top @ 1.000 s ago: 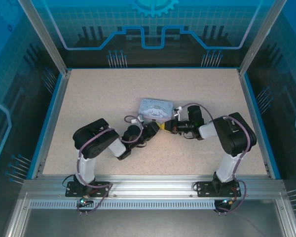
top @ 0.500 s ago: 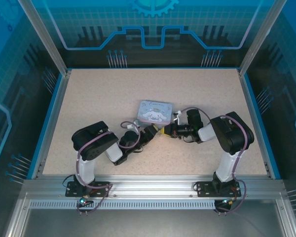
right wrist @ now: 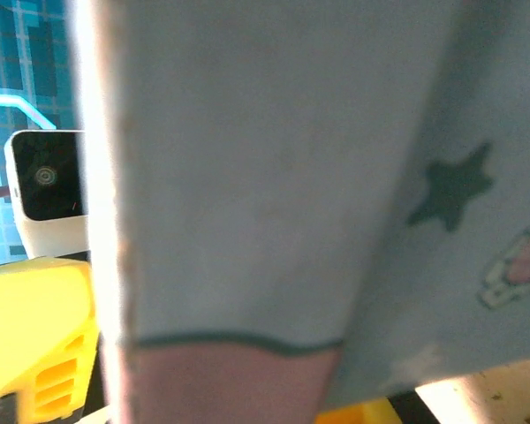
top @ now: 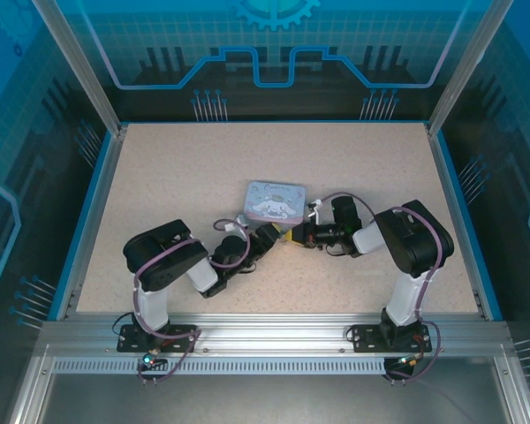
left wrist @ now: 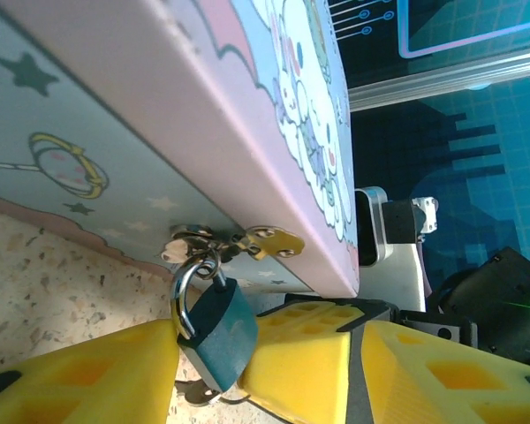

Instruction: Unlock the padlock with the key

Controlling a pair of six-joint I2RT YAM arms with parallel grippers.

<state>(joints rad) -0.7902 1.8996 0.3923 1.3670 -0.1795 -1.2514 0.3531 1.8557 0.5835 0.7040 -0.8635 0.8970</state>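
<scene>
The padlock hangs from a small gold latch on the side wall of the tin, the wall that faces the arms. Its shackle is threaded through the latch. Its dark teal body sticks out from that wall, so its long axis runs nearer level than steep from the latch, bottom end toward the arms.

The left fingers stand apart, one on each side of the padlock, and the body rests against the one on the left of the wrist view. Against its other side sits a third yellow block, which I take to be the right fingers, closed tight with their tips together. What they pinch, if anything, I cannot tell. A bit of curved metal shows just under the padlock's bottom end. It may belong to the key, but too little shows to say.

Both arms are at the padlock, the left from the tin's near-left and the right from its right. In my judgement the coming move turns on that outward-facing bottom end: the key has to go in along the padlock's axis, roughly level, from the arms' side.

The counter is speckled beige, with the tin about mid-counter. Aluminium posts and blue panels stand around it.
</scene>
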